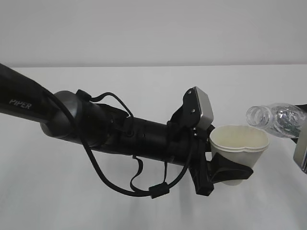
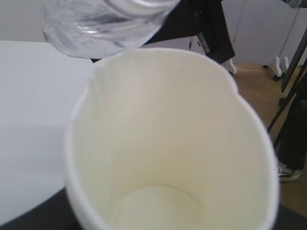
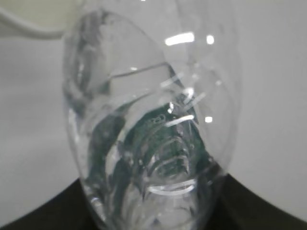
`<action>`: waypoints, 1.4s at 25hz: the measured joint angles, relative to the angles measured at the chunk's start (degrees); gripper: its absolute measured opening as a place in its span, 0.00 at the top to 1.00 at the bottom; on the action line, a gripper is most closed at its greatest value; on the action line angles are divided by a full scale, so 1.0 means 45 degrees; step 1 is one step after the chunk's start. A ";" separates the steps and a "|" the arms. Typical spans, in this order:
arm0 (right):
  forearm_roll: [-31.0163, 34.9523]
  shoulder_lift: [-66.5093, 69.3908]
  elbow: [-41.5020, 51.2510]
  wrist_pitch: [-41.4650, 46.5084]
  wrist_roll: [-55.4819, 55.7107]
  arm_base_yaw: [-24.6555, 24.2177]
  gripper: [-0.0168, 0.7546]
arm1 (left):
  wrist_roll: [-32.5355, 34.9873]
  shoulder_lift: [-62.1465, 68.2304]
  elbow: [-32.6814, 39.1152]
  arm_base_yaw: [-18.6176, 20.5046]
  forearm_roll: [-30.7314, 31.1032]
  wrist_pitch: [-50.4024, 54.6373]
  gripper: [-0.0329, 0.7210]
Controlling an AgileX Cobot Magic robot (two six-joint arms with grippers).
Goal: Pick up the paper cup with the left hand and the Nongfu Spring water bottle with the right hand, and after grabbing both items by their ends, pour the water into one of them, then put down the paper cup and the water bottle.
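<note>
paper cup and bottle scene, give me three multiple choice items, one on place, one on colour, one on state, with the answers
1. Where is the Nongfu Spring water bottle mouth relative to the paper cup?
A. above and beside the rim
B. lying on the table
C. deep inside the cup

2. What colour is the cup's inside?
A. red
B. cream white
C. black

3. How does the bottle sit?
A. upright
B. upside down
C. tipped near sideways

Answers: 1 A, the exterior view shows the neck by the rim, slightly higher. 2 B, the left wrist view shows a pale interior. 3 C, its open neck points sideways toward the cup held by the left hand.
</note>
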 joint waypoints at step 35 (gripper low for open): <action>0.1346 0.0000 0.0000 -0.0577 -0.3653 0.0000 0.52 | -0.0181 0.0000 0.0000 0.0000 0.0338 0.0000 0.43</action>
